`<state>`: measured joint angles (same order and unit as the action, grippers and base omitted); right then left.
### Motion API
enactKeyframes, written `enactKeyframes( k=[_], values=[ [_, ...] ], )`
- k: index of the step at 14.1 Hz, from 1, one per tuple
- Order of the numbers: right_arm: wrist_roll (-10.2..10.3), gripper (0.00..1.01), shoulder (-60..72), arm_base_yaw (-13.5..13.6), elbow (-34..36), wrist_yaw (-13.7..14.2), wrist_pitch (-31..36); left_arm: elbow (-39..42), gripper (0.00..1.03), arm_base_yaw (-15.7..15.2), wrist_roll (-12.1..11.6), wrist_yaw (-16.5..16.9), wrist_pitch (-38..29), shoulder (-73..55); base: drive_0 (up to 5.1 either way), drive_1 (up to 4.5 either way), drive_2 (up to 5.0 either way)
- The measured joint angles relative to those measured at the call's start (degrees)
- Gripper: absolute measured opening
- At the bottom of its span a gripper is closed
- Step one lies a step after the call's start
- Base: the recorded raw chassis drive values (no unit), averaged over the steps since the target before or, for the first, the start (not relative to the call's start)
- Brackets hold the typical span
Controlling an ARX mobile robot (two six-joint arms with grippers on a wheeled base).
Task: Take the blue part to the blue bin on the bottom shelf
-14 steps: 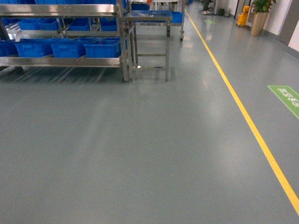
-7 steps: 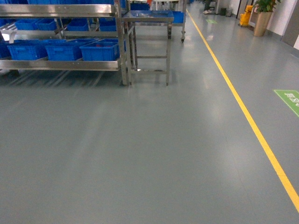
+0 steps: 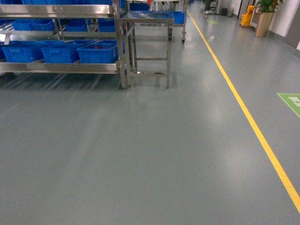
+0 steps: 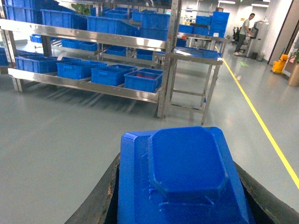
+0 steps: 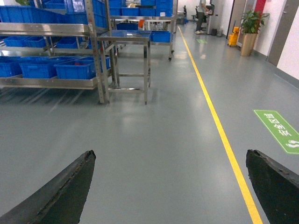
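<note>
My left gripper (image 4: 180,164) is shut on the blue part (image 4: 184,172), a flat moulded plastic piece with a raised octagonal centre that fills the bottom of the left wrist view. The bottom shelf (image 3: 61,68) is a steel rack level far ahead on the left, and a row of blue bins (image 3: 97,52) stands on it. The left wrist view shows the same bottom shelf (image 4: 93,86) and blue bins (image 4: 142,80). My right gripper (image 5: 170,155) is open with only floor between its fingers. Neither gripper shows in the head view.
A steel table (image 3: 147,18) stands just right of the rack. A yellow floor line (image 3: 243,112) runs along the right, with a green floor sign (image 3: 291,101) beyond it. A person (image 4: 244,32) stands far back. Grey floor lies between me and the rack.
In the head view the rack, table and floor sign have slid lower and outward, so the base has rolled forward toward the rack.
</note>
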<state>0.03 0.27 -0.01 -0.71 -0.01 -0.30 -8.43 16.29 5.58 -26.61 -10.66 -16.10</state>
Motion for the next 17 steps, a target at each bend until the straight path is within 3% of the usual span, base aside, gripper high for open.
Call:
enactKeyframes(
  k=[17],
  values=[
    [-0.02, 0.98, 0.0, 0.0, 0.0, 0.0, 0.2, 0.02, 0.43, 0.0, 0.0, 0.02, -0.2, 0.09, 0.0, 3.97, -4.1]
  ],
)
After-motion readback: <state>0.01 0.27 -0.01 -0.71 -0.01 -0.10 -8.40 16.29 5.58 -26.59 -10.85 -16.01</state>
